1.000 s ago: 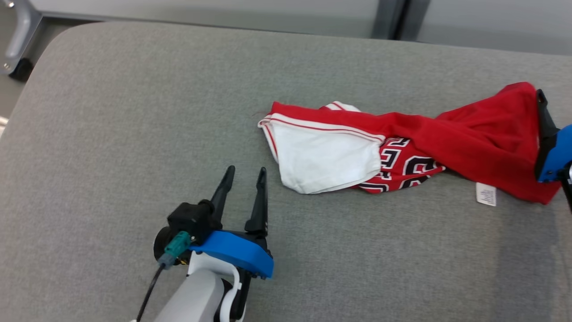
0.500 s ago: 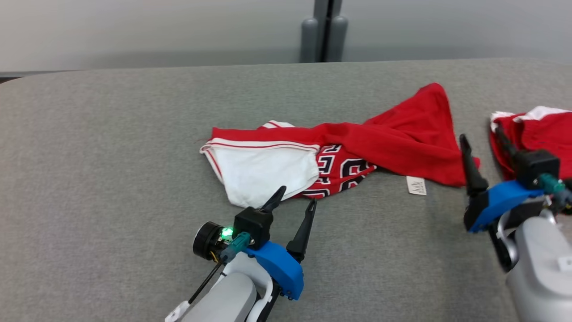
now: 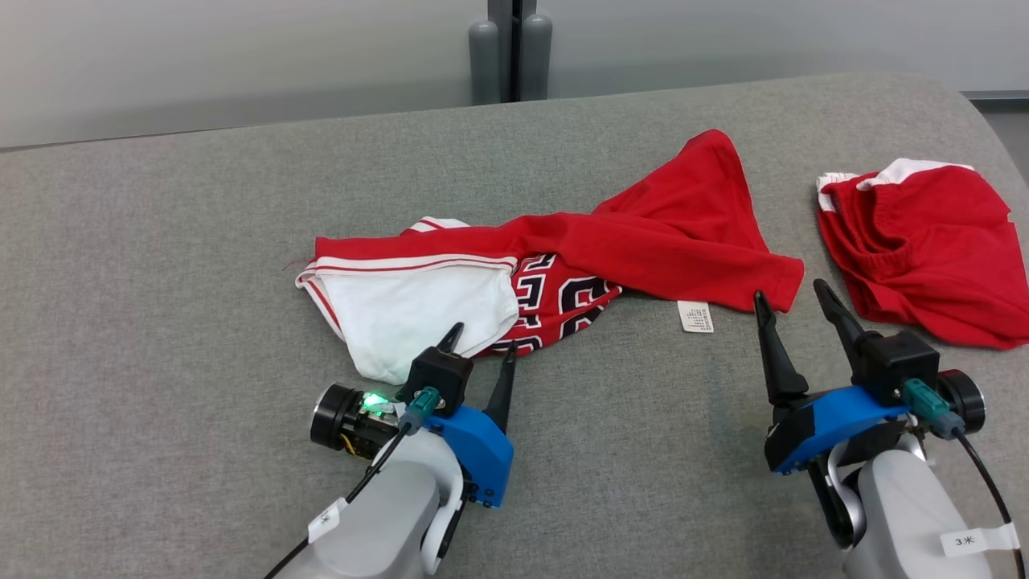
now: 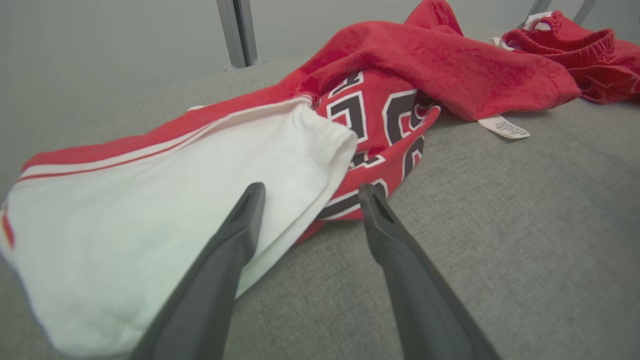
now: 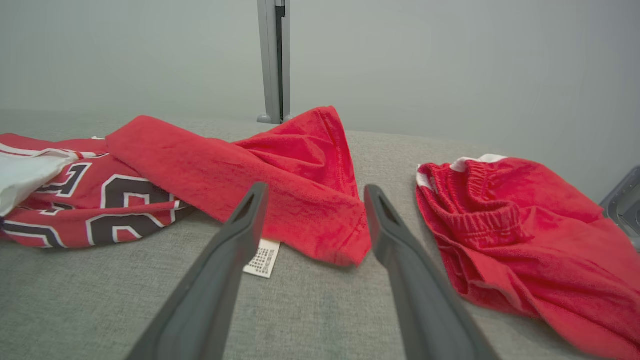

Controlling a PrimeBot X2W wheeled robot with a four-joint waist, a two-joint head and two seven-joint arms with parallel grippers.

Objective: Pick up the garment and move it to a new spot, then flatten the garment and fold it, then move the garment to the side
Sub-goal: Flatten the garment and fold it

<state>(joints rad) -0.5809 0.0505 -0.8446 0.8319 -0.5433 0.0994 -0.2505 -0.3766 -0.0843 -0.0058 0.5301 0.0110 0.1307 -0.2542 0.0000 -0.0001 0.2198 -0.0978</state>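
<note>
Grey cushion (image 3: 161,281) spreads wide across the head view, its near edge cut off at the bottom. On it, centre stage, lies the jersey (image 3: 667,241), twisted and bunched lengthwise. A red fold is thrown over the middle and a white panel lies at its left end, so the black-and-white print between them is half covered and can't be read. To its right, apart from it, sit red shorts (image 3: 924,257) with a white trim, crumpled, their far side running to the frame's edge. In the right wrist view they slide off at the lower right.

Now the left gripper (image 3: 483,338): jaws wide apart, nothing between them, aimed at the jersey's near left edge. From the left wrist view, one finger (image 4: 235,240) crosses in front of the white panel and the other points at the printed hem. Whether either tip touches the cloth, I can't tell.

Over to the right gripper (image 3: 789,289): spread just as wide, holding nothing, tips just short of the jersey's red right corner and clear of the shorts.

Last, the white label (image 3: 695,316) lies flat on the cushion just under the jersey's edge, print too small to read.
</note>
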